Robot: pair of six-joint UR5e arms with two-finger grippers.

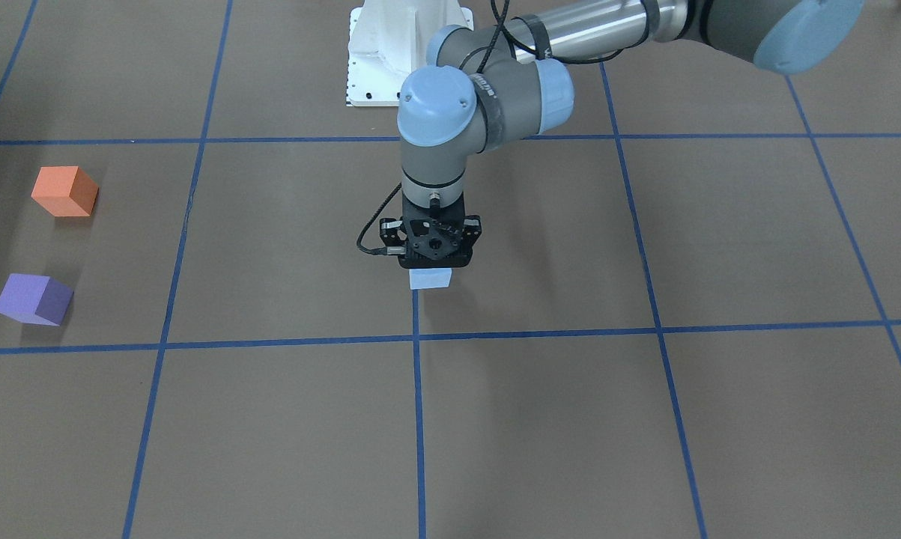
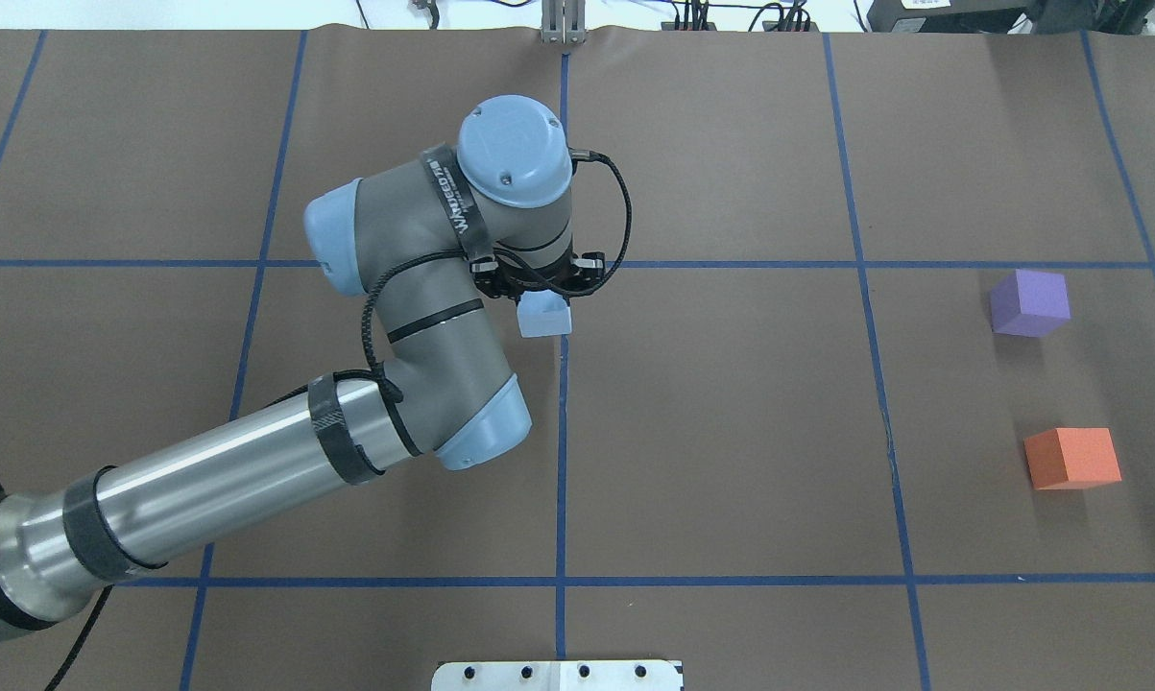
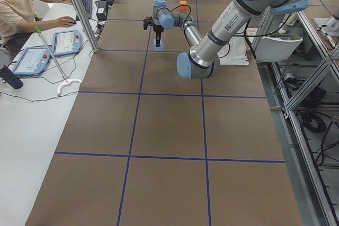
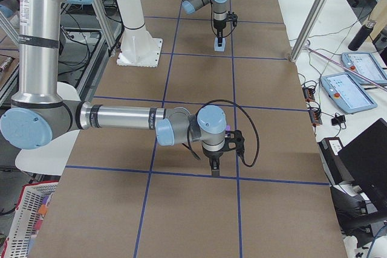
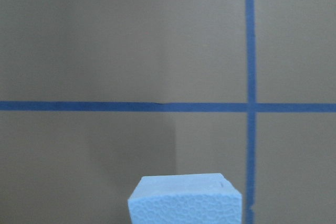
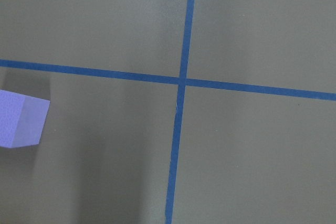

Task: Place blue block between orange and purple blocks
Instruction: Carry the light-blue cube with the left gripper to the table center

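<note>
The left pincer point(image 1: 429, 263) points straight down near the middle of the worktop point(image 1: 570, 419), its fingers drawn in against the sides of the pale blue block point(image 1: 429, 279), which sits directly beneath it over a blue tape line. The orange block point(image 1: 64, 191) and purple block point(image 1: 34, 299) stand well apart from it at the robot's right end. The right pincer point(image 4: 214, 172) hangs near the purple block; whether its fingers are apart or together cannot be told.
</note>
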